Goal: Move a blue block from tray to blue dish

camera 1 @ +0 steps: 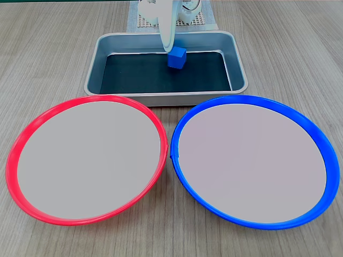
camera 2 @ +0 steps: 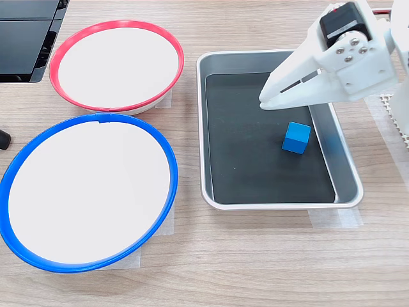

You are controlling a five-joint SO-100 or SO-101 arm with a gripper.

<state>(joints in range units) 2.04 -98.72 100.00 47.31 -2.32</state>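
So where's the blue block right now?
The blue block sits in the tray, toward the second exterior view's right, just below the claw.

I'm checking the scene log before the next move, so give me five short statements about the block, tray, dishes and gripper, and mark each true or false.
1. The blue block lies on the dark bottom of the tray. True.
2. The gripper is clamped on the block. False: in the second exterior view its tip sits above and to the left of the block, not around it.
3. The blue dish has nothing in it. True.
4. The red dish holds a second cube. False: its pale centre is bare in both exterior views.
5. In the first exterior view the blue dish lies to the left of the red dish. False: it lies to the right, and the two rims nearly meet.
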